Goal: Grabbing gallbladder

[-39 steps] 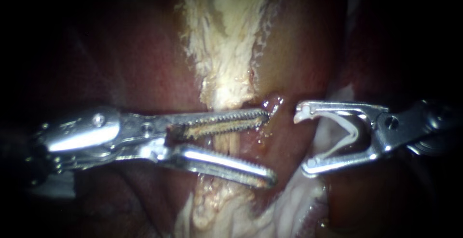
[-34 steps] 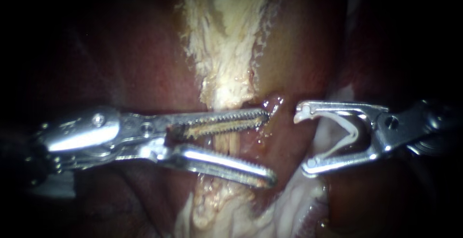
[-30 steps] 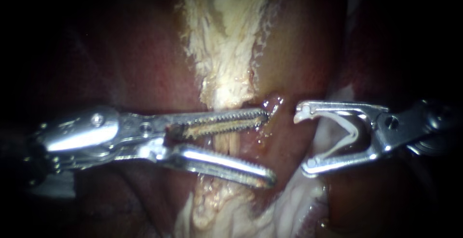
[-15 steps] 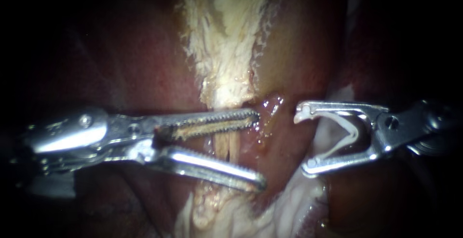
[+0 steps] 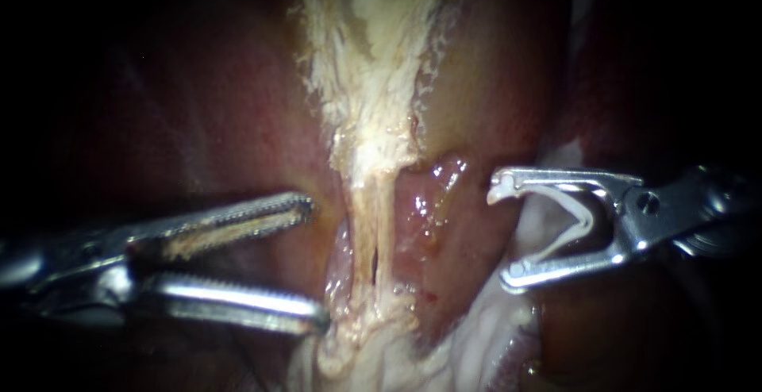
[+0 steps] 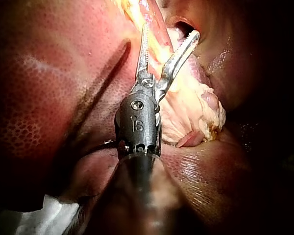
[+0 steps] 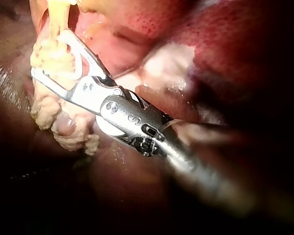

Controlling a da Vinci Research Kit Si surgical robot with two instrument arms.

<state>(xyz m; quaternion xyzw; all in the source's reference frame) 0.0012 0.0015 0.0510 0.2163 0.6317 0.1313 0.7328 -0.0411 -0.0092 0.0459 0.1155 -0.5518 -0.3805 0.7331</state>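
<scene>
Hovering spread and empty, left instrument [image 5: 316, 263] end effector faces vertical pale strand [image 5: 373, 225] just beside it; right instrument [image 5: 504, 233], farther, cradles clip [image 5: 583, 221].

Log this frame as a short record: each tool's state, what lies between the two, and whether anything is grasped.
left tool: silver serrated tool of my left instrument, jaws open, gripping nothing
right tool: silver smooth-armed tool of my right instrument, jaws wide apart, both bearing on a white V-shaped clip
between tools: pale yellow fibrous strand beside glossy red tissue
grasp on tissue: none yet
</scene>
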